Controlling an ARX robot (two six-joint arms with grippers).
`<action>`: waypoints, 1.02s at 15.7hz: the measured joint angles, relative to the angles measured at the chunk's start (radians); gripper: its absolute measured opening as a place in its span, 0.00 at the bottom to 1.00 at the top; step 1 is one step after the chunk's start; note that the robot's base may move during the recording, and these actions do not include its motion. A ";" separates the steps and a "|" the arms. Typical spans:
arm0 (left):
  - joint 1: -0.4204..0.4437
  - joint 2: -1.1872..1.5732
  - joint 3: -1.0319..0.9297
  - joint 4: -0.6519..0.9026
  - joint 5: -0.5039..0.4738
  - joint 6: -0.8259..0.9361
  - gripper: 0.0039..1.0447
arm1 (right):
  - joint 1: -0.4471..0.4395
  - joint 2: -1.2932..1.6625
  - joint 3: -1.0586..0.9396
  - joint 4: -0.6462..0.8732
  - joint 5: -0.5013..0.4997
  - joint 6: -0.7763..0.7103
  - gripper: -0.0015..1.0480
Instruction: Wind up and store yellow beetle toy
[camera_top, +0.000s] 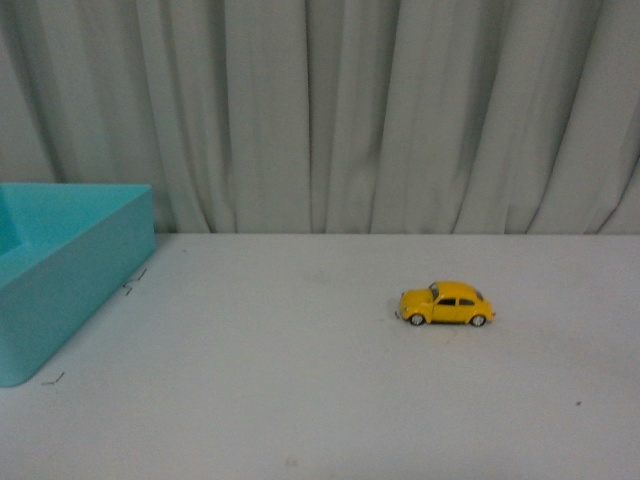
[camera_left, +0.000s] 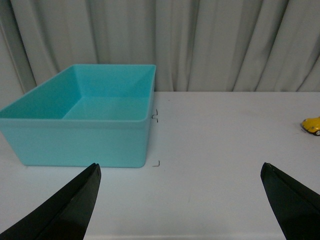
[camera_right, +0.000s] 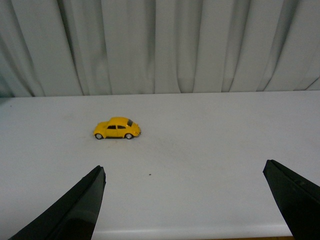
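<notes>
The yellow beetle toy (camera_top: 446, 304) stands on its wheels on the white table, right of the middle, side-on to me. It also shows in the right wrist view (camera_right: 117, 128), ahead of my right gripper (camera_right: 184, 172), which is open and empty well short of it. In the left wrist view only the toy's end (camera_left: 311, 125) shows at the picture's edge. My left gripper (camera_left: 180, 170) is open and empty, near the turquoise bin (camera_left: 80, 142). Neither arm shows in the front view.
The open turquoise bin (camera_top: 75, 270) stands at the table's left side. A grey pleated curtain (camera_top: 330, 110) hangs behind the table. Small dark marks (camera_top: 133, 282) lie on the table by the bin. The table's near edge (camera_right: 200, 234) shows below my right gripper.
</notes>
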 joint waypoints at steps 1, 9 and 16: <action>0.000 0.000 0.000 -0.001 0.002 0.000 0.94 | 0.000 0.000 0.000 0.000 0.001 0.000 0.94; 0.000 0.000 0.000 0.000 0.001 0.000 0.94 | 0.000 0.000 0.000 0.001 0.000 0.001 0.94; 0.000 0.000 0.000 0.000 0.001 0.000 0.94 | 0.000 0.000 0.000 0.001 0.000 0.000 0.94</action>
